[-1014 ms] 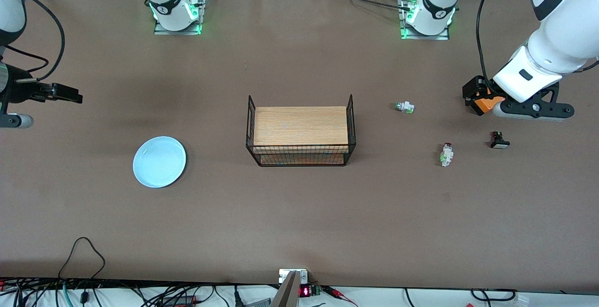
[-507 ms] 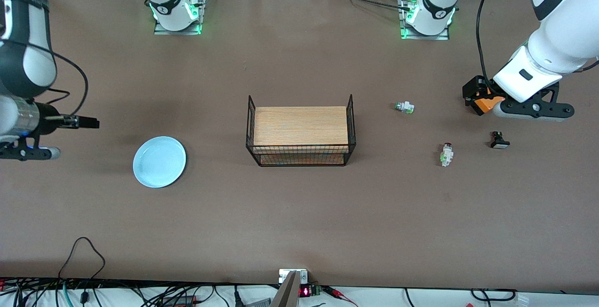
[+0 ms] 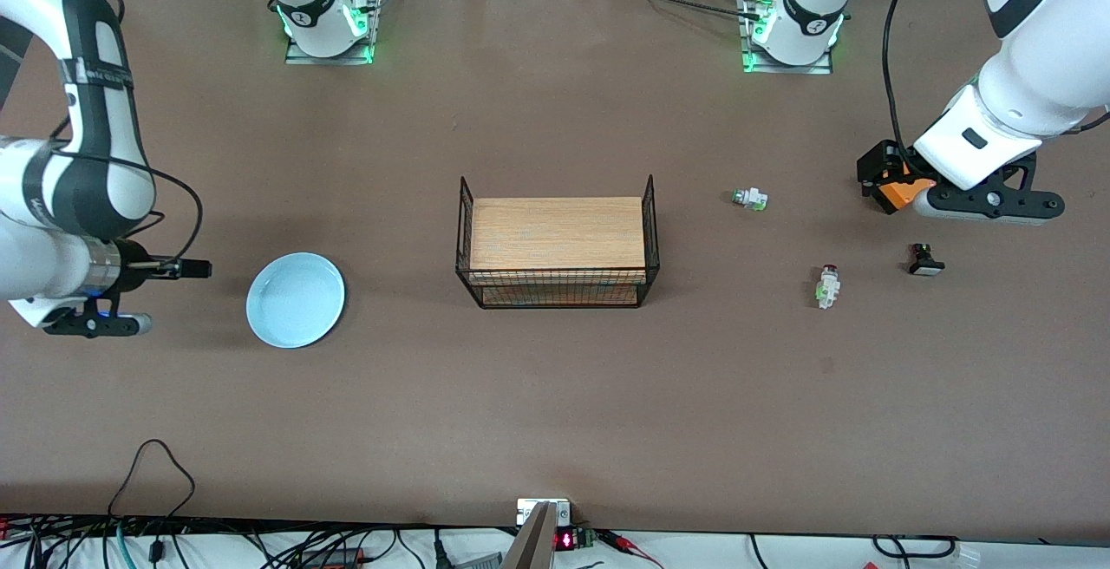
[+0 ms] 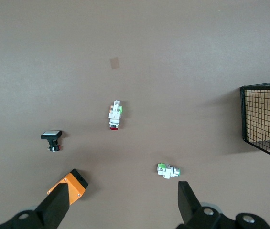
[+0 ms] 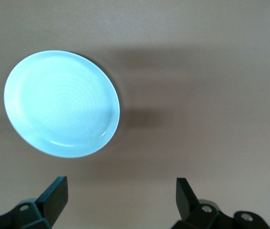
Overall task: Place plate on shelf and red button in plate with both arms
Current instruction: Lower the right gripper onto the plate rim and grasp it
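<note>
The pale blue plate [image 3: 296, 300] lies flat on the brown table toward the right arm's end, and it fills one part of the right wrist view [image 5: 61, 103]. My right gripper [image 3: 195, 269] hangs open over the table just beside the plate's rim, its jaws [image 5: 120, 186] with nothing between them. The red button [image 3: 828, 285], white with a green mark and a red cap, lies toward the left arm's end [image 4: 115, 115]. My left gripper [image 3: 884, 179] hovers open over bare table beside it, both fingers black [image 4: 68, 188], the pair [image 4: 127, 191] empty.
A black wire basket [image 3: 558, 291] with a wooden board stands mid-table [image 4: 268, 121]. A white piece with a green and silver end [image 3: 749, 199] [image 4: 168, 171] and a black piece with a white face [image 3: 925, 260] [image 4: 52, 140] lie near the red button.
The right arm has swung in over the table and brought its gripper close beside the plate. The left arm has not moved.
</note>
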### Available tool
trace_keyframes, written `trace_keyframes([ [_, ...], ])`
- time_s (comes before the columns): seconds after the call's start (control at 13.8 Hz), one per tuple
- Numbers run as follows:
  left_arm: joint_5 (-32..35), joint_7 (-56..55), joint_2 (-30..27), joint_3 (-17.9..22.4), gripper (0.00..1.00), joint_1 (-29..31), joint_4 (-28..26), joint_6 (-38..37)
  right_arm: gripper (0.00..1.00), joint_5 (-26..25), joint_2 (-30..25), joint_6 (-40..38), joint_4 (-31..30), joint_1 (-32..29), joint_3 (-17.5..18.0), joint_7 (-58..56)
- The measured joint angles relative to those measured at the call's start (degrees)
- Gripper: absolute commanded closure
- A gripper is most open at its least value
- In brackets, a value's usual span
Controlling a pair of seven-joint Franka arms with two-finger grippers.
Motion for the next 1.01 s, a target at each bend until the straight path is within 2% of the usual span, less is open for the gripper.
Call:
trace_keyframes([
  [0.72,0.00,0.00,0.00,0.00,0.00,0.00,0.02,-0.04,0.00,0.03,10.62,15.69,0.20,1.52,1.00,0.00],
  [0.87,0.00,0.00,0.00,0.00,0.00,0.00,0.02,-0.06,0.04,0.03,13.40,20.08,0.20,1.52,1.00,0.00],
  [1.01,0.00,0.00,0.00,0.00,0.00,0.00,0.02,-0.06,0.14,0.03,15.28,22.78,0.23,1.52,1.00,0.00],
])
